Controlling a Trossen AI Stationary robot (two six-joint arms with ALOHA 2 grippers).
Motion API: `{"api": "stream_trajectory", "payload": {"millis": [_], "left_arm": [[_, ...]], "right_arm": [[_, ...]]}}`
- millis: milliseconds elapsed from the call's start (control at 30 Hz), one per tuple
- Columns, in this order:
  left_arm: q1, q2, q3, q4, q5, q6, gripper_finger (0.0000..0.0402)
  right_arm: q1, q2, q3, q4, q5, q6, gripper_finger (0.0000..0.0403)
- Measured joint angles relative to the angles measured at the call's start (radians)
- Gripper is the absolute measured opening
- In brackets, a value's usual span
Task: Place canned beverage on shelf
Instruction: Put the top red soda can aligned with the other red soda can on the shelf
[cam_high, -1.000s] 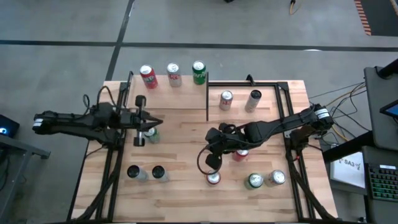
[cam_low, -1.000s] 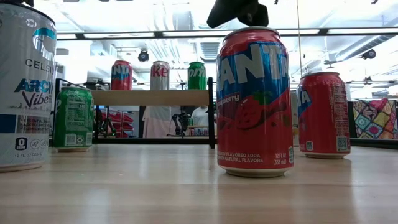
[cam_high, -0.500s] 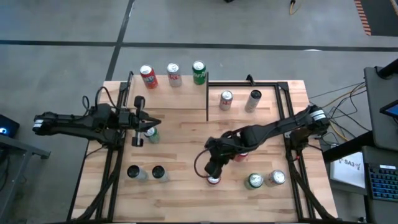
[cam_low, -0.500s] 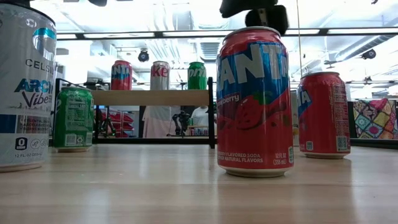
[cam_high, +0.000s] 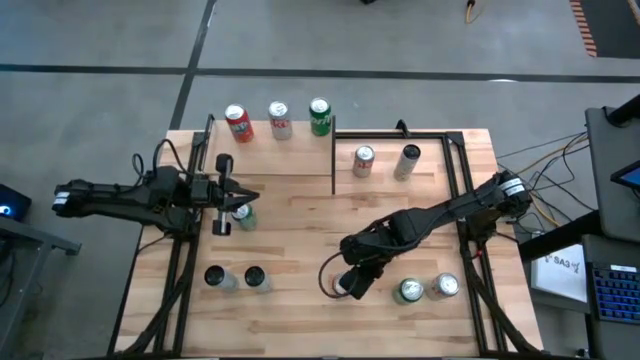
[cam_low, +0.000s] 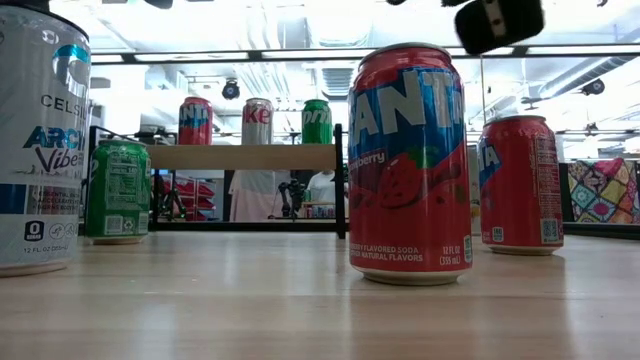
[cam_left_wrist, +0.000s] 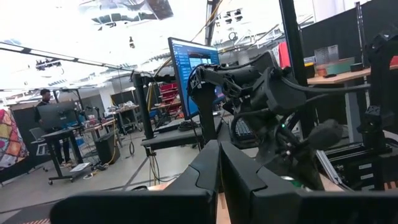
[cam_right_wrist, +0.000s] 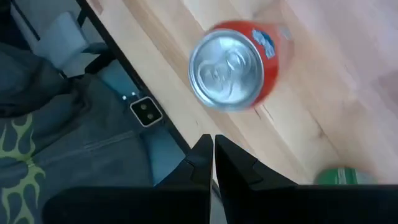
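Shelf (cam_high: 270, 150): we count three cans on it, a red can (cam_high: 238, 122), a white-and-red can (cam_high: 280, 118) and a green can (cam_high: 319, 115), all upright in a row, well away from both claws. Right claw (cam_high: 352, 281): we see its two fingers (cam_right_wrist: 205, 158) pressed together and pinching nothing; it hangs above the near part of the table, and a red soda can (cam_right_wrist: 235, 66) stands upright on the wood just ahead of and below its tips, apart from them. A green can (cam_high: 409, 291) and a silver can (cam_high: 444, 286) stand just beside that claw, toward the table's right edge. Left claw (cam_high: 245, 199): fingers pressed together, empty, waiting over the table's left part with a green can (cam_high: 243, 216) just beside its tips. Two more cans (cam_high: 383, 160) stand beyond the right claw, beside the shelf's black post. Status, in our judgement: three placed; several cans on the table remain; none is in hand now, and the red soda can looks the likeliest next pick.
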Motion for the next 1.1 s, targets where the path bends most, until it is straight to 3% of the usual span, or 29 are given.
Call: {"api": "stream_trajectory", "payload": {"millis": [433,567,767,900,1100], "left_arm": [[0.0,0.0,0.005,0.001,-0.001,0.007,0.0],[0.0,0.0,0.005,0.011,-0.015,0.012,0.0],[0.0,-0.001,0.038,0.018,-0.134,0.026,0.0],[0.001,0.0,0.054,0.017,-0.165,0.029,0.0],[0.001,0.002,0.057,0.015,-0.165,0.029,0.0]], "right_arm": [[-0.005,-0.022,0.004,-0.267,0.008,0.071,0.0009],[-0.011,-0.024,0.047,-0.408,0.061,0.076,0.0009],[-0.016,-0.025,0.144,-0.622,0.192,0.089,0.0009],[-0.022,-0.025,0.183,-0.657,0.257,0.067,0.0009],[-0.045,-0.025,0.175,-0.659,0.263,0.01,0.0009]]}}
